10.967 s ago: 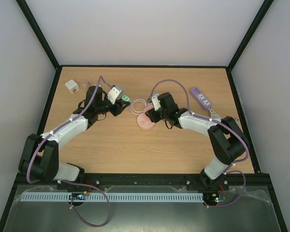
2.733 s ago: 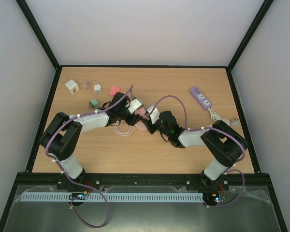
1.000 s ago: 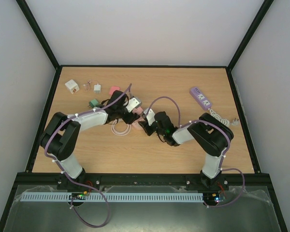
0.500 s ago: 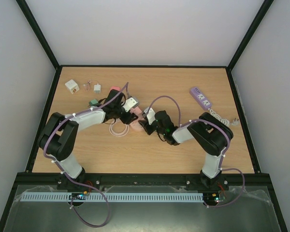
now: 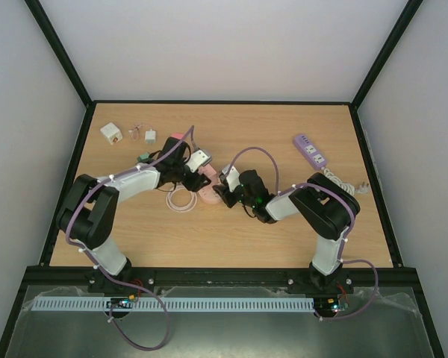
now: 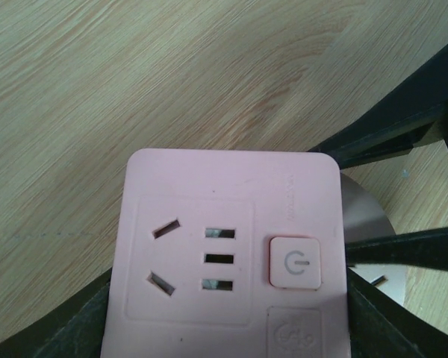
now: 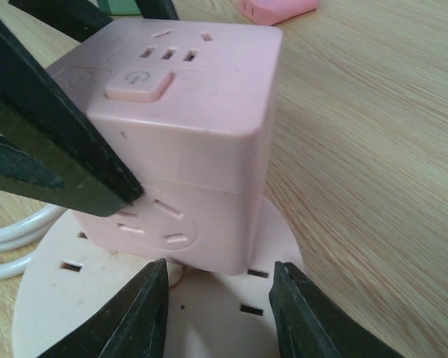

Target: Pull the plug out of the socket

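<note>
Two arms meet at the socket, which sits on the table a little left of the centre in the top view. The left gripper is pressed on two opposite sides of the socket's square block. Eleven seconds ago this same gripper held what looks like the green plug in the air. Now the plug lies on the wood, up and left of the socket and apart from it, partly hidden by the left arm. The slots visible on the top and on one side of the block are empty. The right gripper has its fingers a little spread, low over the round base, pinching nothing. In my judgement the pulling is done, and only letting go remains.
</note>
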Available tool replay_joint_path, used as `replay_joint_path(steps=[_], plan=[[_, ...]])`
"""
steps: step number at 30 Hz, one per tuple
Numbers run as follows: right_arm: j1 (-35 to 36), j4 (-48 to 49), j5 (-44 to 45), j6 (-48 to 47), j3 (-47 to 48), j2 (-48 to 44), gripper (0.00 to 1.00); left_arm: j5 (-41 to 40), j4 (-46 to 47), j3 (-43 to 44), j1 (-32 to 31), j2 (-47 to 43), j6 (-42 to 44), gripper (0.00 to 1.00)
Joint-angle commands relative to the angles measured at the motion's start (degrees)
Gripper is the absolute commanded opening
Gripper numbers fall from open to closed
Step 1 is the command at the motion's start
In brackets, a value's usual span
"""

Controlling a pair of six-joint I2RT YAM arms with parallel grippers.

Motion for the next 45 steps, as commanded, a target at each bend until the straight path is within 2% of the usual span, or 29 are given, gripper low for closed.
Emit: replay_joint_path(steps=[1, 4, 8, 16, 24, 36, 45], plan=[[-1.38, -8.57, 3.79, 0.12, -0.99, 3.42, 0.39, 10.33, 2.55, 2.77, 0.92, -5.20, -3.08, 0.30], [-1.36, -8.69, 3.70, 0.08, -0.90, 3.38, 0.39, 9.77, 2.92, 1.98, 0.35, -5.89, -1.27, 0.30], [-1.35, -8.69, 3.57, 0.08, -0.89, 3.36, 0.39, 3.10, 4.41, -0.37, -3.23, -7.25, 2.52, 0.30], [-1.24, -9.23, 1.25, -1.21, -1.28, 2.16, 0.39, -4.53, 7.72, -1.28, -4.00, -6.51, -0.66, 0.27], [-0.26, -6.20, -1.08, -1.52, -3.03, -2.87, 0.43, -3.16, 7.64, -0.72, -3.99, -3.94, -1.71, 0.27], [0.50, -7.63, -1.76, -1.85, -1.26, -10.24, 0.44, -5.32, 7.95, -1.67, -4.00, -2.80, -2.23, 0.27], [1.18, -7.51, 0.39, -2.37, 0.32, -5.33, 0.43, -5.26, 8.06, -1.39, -3.98, -1.80, -2.74, 0.26]])
